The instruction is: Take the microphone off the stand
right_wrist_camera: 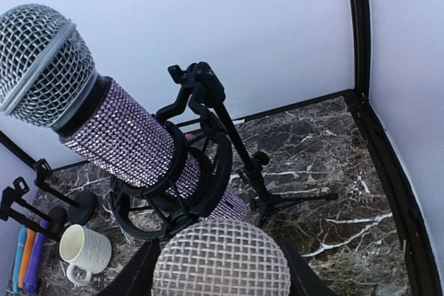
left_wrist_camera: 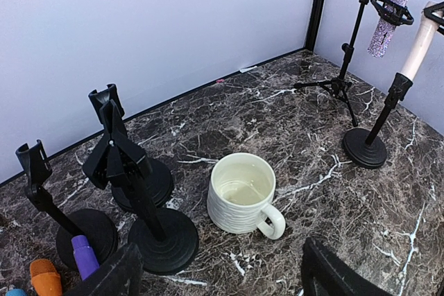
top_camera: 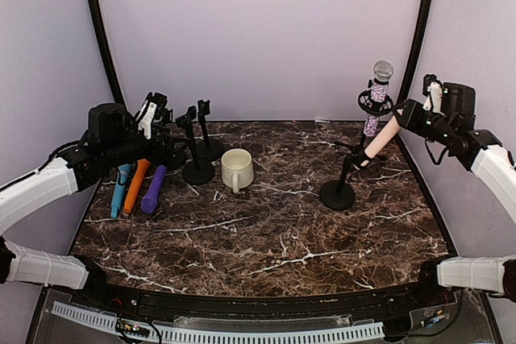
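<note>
Leaning in the clip of a black round-base stand [top_camera: 337,193] on the right side of the dark marble surface [top_camera: 266,239], the pale pink microphone [top_camera: 383,138] has a smooth, tapering handle and a silver mesh head. Its long axis is tilted, not upright: the narrow tail sits low in the clip, and the body rises toward the right wall, head uppermost. The right gripper [top_camera: 411,112] is at that head. In the right wrist view its two dark fingers lie flush against either side of the mesh ball, clamped on it. Just behind stands a purple rhinestone microphone [top_camera: 376,102] in a black shock mount [right_wrist_camera: 173,192] on a tripod stand [left_wrist_camera: 340,88], nearly upright with its mesh head on top. It is close to the pink one, though whether they touch cannot be told. The left gripper [left_wrist_camera: 222,275] hovers over the left side with its fingers wide apart and nothing between them. Below it are three empty black stands [left_wrist_camera: 149,230], and a white ribbed mug [left_wrist_camera: 243,195] stands just to their right. Blue, orange and purple microphones [top_camera: 135,187] lie side by side near the left edge.
</note>
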Tool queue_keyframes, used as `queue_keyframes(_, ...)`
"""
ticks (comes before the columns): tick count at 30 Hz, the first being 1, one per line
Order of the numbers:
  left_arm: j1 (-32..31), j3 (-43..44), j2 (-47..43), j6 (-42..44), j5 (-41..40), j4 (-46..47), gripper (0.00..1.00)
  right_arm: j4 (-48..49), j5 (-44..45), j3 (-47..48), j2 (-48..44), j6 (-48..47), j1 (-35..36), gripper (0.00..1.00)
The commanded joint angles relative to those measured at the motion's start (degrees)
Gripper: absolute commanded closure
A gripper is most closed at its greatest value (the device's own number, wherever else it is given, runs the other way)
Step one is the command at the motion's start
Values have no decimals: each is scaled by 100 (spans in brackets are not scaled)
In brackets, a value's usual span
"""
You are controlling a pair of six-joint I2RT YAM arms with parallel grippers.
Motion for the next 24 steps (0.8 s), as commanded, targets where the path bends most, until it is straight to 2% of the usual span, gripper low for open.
queue_keyframes(1,-6,-50,-53,1,21,105,19,69,-288,188,-100,-5,-33,60)
queue_keyframes(5,-5,-59,-47,-6,42,125,19,48,-646,147,-266,251,-38,69)
queue_keyframes(10,-41,-78,-20,-4,486,209,19,112,-1005,-37,-397,667,134,74)
queue_keyframes(18,-651,39,52,34,292,109,19,292,-657,-39,-421,1220,1128,76)
queue_keyframes(24,-1239,-76,126,-664,257,552,20,355,-49,139,-233,1480,1993,76)
